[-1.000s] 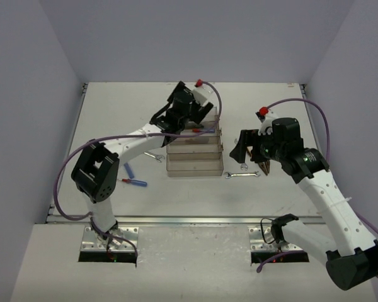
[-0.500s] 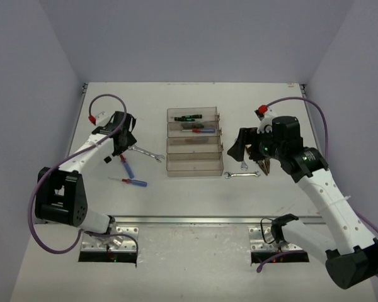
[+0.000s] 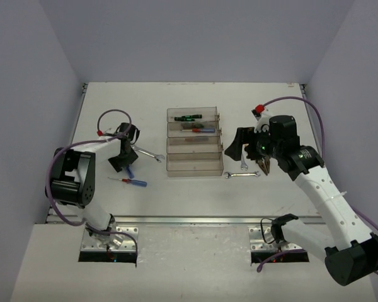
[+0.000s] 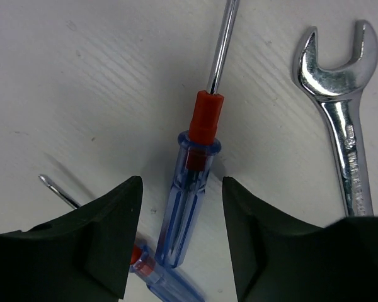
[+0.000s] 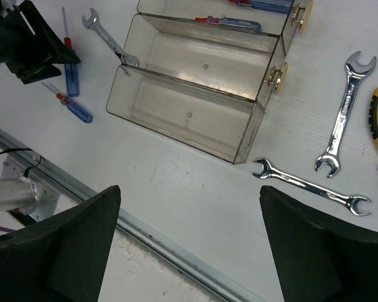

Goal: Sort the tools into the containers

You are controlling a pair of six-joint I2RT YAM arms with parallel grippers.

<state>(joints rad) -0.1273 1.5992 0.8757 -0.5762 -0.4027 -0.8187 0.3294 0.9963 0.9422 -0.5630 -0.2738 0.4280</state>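
- Left end effector (image 4: 181, 189) is held apart, with a blue-and-red screwdriver (image 4: 200, 129) lying on the table (image 4: 82, 94) between its fingers.
- A wrench (image 4: 343, 145) is seen just to its right.
- Right end effector (image 5: 189, 189) is held wide apart with nothing gripped; the trays (image 5: 188, 90) are seen ahead of it.

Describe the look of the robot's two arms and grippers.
Both the left arm and right arm have white links with black joints. A purple cable with a red plug loops along each. The left gripper and right gripper have broad, matte black fingers. No markings are readable.
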